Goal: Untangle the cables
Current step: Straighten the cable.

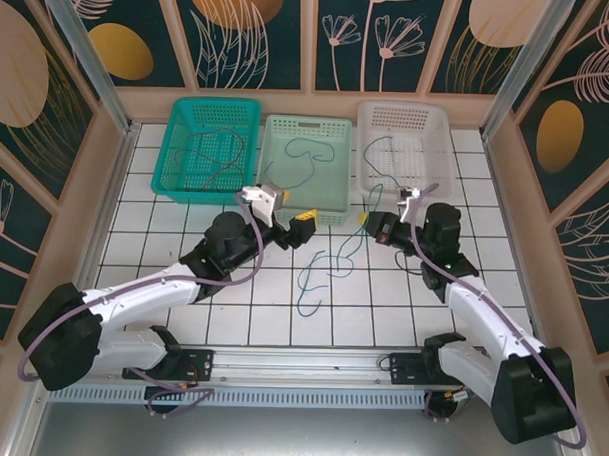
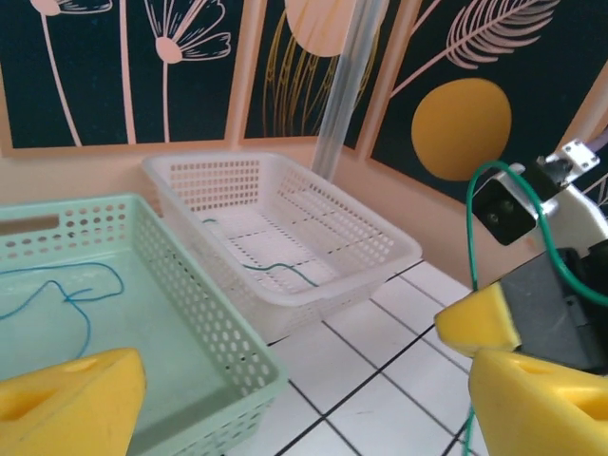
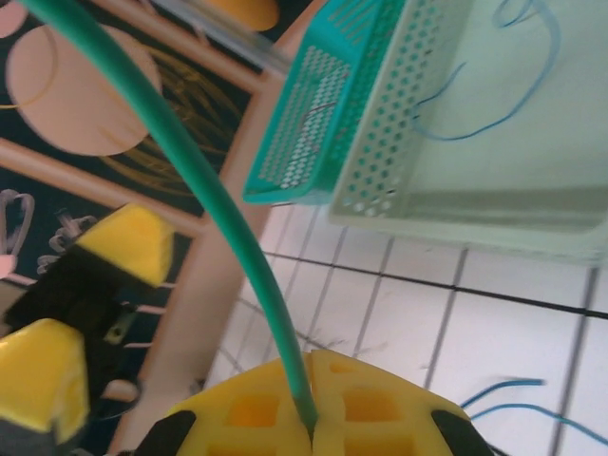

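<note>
Three baskets stand in a row at the far side of the tiled table (image 1: pixel 164 233): a teal basket (image 1: pixel 179 154) on the left, a mint green basket (image 1: pixel 270 182) in the middle and a white basket (image 1: pixel 446 143) on the right. Each has a thin wire in it: a dark cable (image 1: pixel 224 145) in the teal one, a blue cable (image 1: pixel 309 153) in the mint one and a green cable (image 1: pixel 379 161) in the white one. So the baskets look like places to sort the cables by colour. The other cables lie in a loose blue and green heap (image 1: pixel 323 274) on the tiles, between the two arms and just in front of the mint basket. The right gripper (image 1: pixel 368 224) is shut tight on the pinched green cable (image 3: pixel 218 209), which sticks up from between its yellow pads (image 3: pixel 256 413). I think it holds this one so it can be pulled out of the heap. The left gripper (image 1: pixel 300 228) is close beside it, its pads (image 2: pixel 66 399) spread wide with nothing between them. Both grippers sit near the front rims of the mint and white baskets, but a lift need not go over those rims. Open tiles nearer the arm bases give room to pull.
</note>
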{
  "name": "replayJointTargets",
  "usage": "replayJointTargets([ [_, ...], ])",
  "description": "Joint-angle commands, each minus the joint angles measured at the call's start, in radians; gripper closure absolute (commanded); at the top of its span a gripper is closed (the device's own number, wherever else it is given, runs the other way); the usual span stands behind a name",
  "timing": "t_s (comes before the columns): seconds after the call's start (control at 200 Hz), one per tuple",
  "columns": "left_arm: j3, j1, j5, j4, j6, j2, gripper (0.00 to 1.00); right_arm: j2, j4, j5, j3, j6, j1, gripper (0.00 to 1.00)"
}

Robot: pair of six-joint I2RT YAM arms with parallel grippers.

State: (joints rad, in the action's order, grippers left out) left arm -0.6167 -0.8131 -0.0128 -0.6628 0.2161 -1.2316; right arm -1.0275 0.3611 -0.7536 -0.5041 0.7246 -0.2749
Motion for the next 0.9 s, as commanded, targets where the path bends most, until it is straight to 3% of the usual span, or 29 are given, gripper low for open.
replayJointTargets([
  [0.0, -0.008, 0.003, -0.004, -0.028, -0.131, -0.025, 0.1, -0.019, 0.177, -0.148, -0.045, 0.117, -0.023, 1.0],
  [0.185, -0.098, 0.002, 0.049, 0.107, -0.26, -0.074, 0.13, -0.069, 0.099, -0.171, -0.114, 0.081, -0.082, 1.0],
  [0.591, -0.014, -0.024, 0.187, -0.057, -0.431, 0.006, 0.11, -0.172, -0.014, -0.175, -0.172, 0.043, -0.112, 1.0],
  [0.896, -0.059, -0.04, 0.207, -0.017, -0.534, -0.009, 0.12, -0.234, -0.044, -0.191, -0.21, 0.003, -0.171, 1.0],
])
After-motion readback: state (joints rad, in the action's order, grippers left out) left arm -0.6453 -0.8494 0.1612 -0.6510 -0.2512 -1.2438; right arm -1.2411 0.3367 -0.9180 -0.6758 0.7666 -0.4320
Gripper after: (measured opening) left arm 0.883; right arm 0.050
